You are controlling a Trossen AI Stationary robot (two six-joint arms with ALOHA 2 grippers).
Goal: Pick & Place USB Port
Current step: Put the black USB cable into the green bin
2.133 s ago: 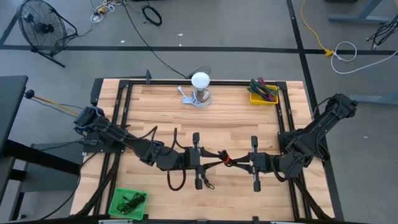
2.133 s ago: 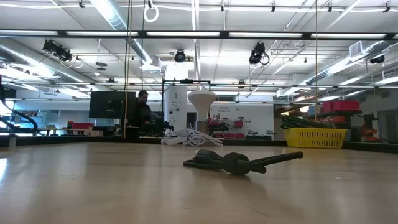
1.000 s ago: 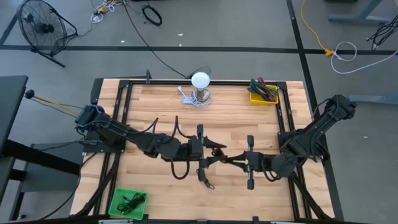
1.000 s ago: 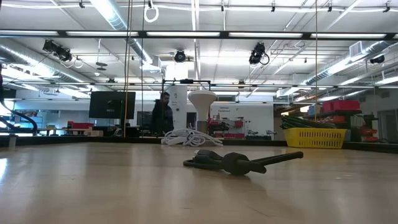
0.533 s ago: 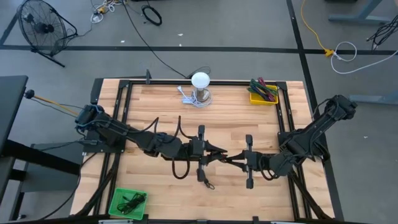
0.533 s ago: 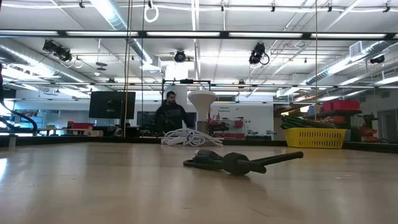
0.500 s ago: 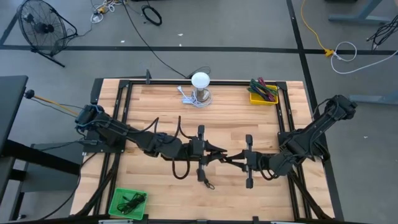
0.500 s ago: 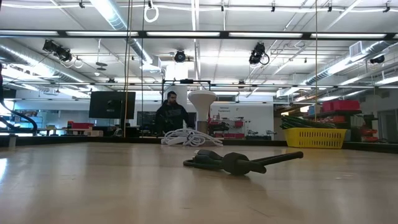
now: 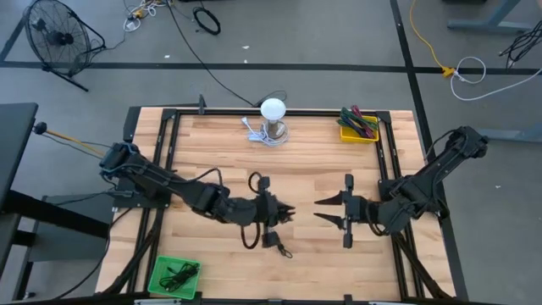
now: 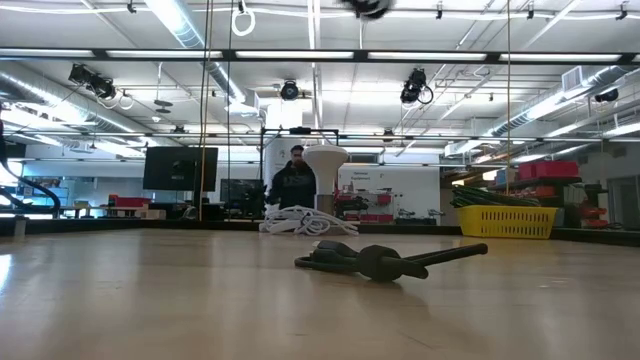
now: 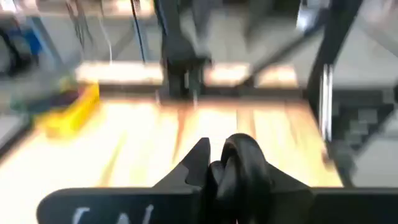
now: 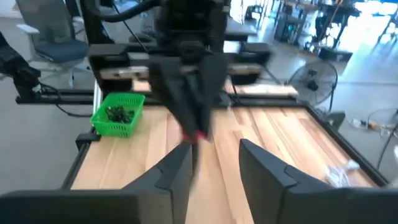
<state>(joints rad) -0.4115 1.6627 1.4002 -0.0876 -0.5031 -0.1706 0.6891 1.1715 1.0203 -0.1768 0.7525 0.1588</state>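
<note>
Note a separation at table (image 9: 220, 144) centre: a second ago both grippers met tip to tip there, and now stand apart with bare wood between them.

Record the right gripper (image 9: 318, 209) as released, fingers spread wide and holding nothing, drawn back toward its own side of the table.

Record the left gripper (image 9: 288, 212) as clenched on the USB lead (image 9: 273, 241). Confirmed in the left wrist view, with dark fingers (image 11: 198, 163) pressed against a thick black cord. Confirmed again in the right wrist view, with the same gripper seen head-on and a dark strand with a red tip hanging from it.

Place the lead accordingly: off the table at the grip, bunched at the left gripper's fingertips in the high view. The trailing end hangs clear of the wood.

Judge the hand-over from right to left as complete, with custody now resting on the left arm alone.

Judge the placing as not yet done. Note a green bin (image 9: 161, 269) at the near left corner, already holding dark cords, as the likely destination; treat as inference only.

Flag one risk: dangling slack snagging during the carry.
</note>
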